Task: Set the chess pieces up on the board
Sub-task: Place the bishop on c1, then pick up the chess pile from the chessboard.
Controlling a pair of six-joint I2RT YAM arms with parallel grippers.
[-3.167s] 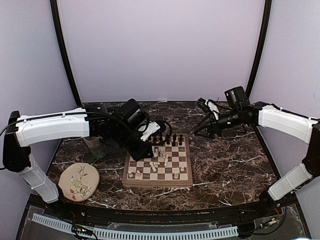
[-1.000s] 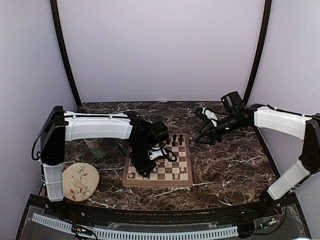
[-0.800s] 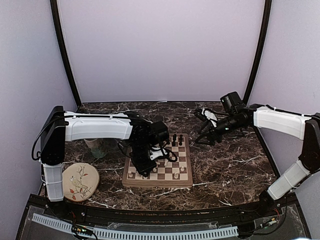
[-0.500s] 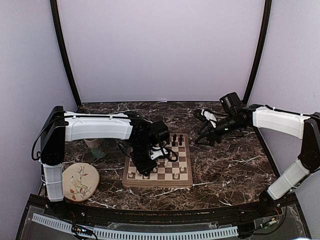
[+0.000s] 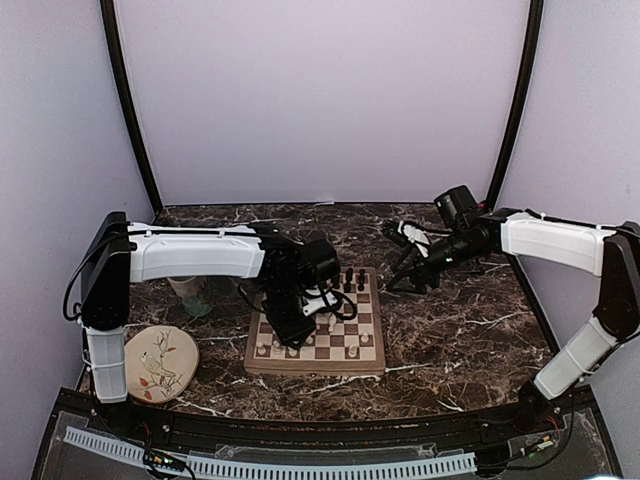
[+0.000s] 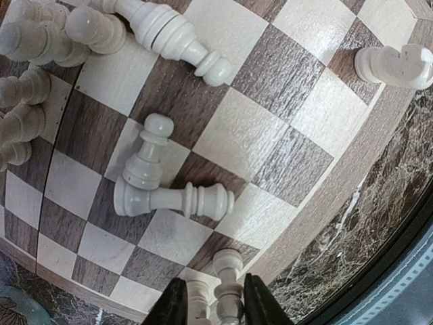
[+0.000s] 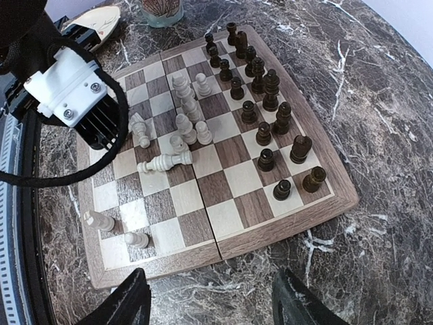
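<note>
Lab rig: lilac enclosure [image 5: 320,100], marble table [image 5: 450,330]

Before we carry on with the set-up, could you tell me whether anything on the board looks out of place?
Yes: several cream-white pieces lie toppled in a jumble on the board instead of standing in rows. The dark pieces stand upright along one edge.

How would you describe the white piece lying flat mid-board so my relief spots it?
On the board, look in the white half by the centre fold. A white piece lies flat there on its side. Unlike the bunched white pieces beyond, it has one small upright piece at its base.
</note>
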